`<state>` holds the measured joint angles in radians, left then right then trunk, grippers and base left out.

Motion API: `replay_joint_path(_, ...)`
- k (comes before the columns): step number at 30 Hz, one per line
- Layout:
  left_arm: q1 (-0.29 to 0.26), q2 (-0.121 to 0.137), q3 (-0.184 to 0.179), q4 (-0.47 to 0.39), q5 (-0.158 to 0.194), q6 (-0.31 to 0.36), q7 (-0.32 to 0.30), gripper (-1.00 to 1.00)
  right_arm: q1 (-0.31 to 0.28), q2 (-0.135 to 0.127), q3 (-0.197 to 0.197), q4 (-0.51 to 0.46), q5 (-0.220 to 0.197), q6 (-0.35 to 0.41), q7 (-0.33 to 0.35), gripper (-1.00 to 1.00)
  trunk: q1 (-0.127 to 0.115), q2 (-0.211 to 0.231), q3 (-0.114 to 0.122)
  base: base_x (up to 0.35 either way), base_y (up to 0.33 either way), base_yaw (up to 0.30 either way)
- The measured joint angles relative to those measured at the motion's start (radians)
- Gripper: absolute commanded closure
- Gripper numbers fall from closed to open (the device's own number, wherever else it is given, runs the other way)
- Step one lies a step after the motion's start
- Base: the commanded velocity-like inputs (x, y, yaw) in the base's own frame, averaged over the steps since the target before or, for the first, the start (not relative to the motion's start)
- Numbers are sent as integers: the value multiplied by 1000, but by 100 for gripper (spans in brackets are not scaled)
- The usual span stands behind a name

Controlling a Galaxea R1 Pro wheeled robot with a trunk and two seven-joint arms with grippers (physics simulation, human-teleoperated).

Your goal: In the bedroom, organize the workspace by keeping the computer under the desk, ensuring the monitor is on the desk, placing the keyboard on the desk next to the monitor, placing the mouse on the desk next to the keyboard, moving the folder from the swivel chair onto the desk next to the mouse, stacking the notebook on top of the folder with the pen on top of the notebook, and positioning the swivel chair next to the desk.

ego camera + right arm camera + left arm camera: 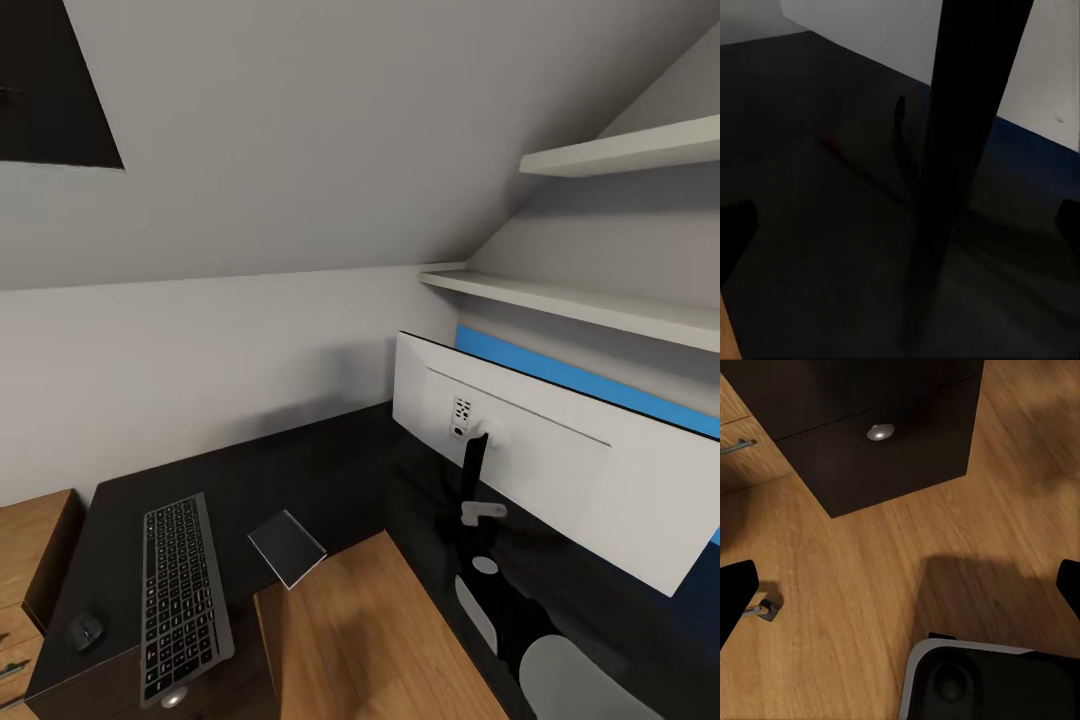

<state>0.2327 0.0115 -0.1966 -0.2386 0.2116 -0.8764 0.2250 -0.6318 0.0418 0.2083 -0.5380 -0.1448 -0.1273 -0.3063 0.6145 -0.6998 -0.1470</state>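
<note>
The monitor (560, 470) stands on the glossy black desk (330, 470) with its pale back and black stand arm (472, 465) toward me. At the desk's left end lies the black keyboard (185, 600), with the small black mouse (85, 631) beside it. A thin grey slab (287, 547), possibly the notebook, juts over the desk's inner edge. My right gripper (900, 225) is open over the dark desk top, close to the stand arm (960, 150). My left gripper (900, 589) hangs open above the wood floor. The folder, pen, computer and most of the swivel chair are out of view.
The desk's black drawer unit (892, 457) with a silver knob (880, 432) stands on the wood floor (870, 570), next to a light-wood cabinet (30, 560). White shelves (600, 300) project above the monitor under a sloped ceiling. A blue band (600, 383) runs behind the monitor.
</note>
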Motion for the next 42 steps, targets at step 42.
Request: replay_joint_path(42, 0, 3, 12, 0, 6, -3, 4, -100, 0, -27, -6, 106, 2, -86, 1, -100, 0, 0, 0, 54, 0, 0)
